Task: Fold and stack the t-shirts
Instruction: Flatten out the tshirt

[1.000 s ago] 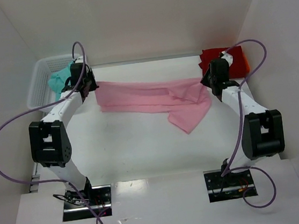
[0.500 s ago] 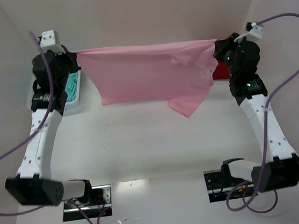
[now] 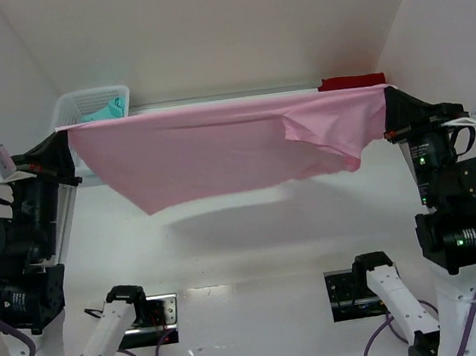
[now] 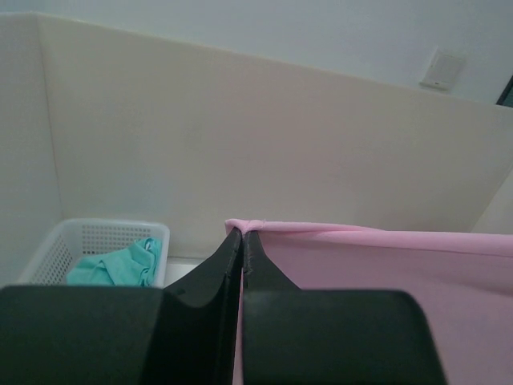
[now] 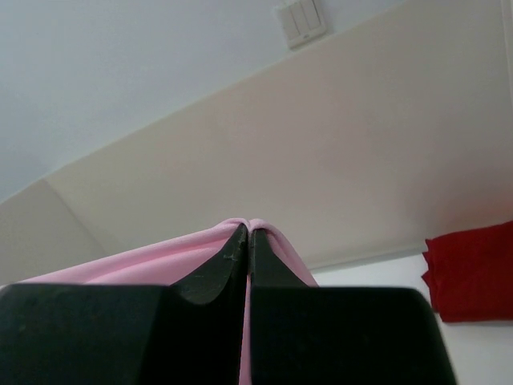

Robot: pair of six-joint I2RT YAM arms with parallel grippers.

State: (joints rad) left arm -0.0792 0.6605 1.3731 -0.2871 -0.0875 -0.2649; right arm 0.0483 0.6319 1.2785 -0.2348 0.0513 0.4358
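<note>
A white worktop (image 3: 256, 257) is closed in by plain pale panels (image 3: 222, 34) at the back and on both sides, and above them a grey-white room wall (image 5: 120, 64) carries a light switch (image 5: 303, 22).

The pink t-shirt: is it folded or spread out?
Spread out: the pink t-shirt hangs stretched between the left fingers and right fingers.

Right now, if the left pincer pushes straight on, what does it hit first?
Probably the back wall, depth unclear; the left pincer, shut on the pink shirt, aims above the basket.
</note>
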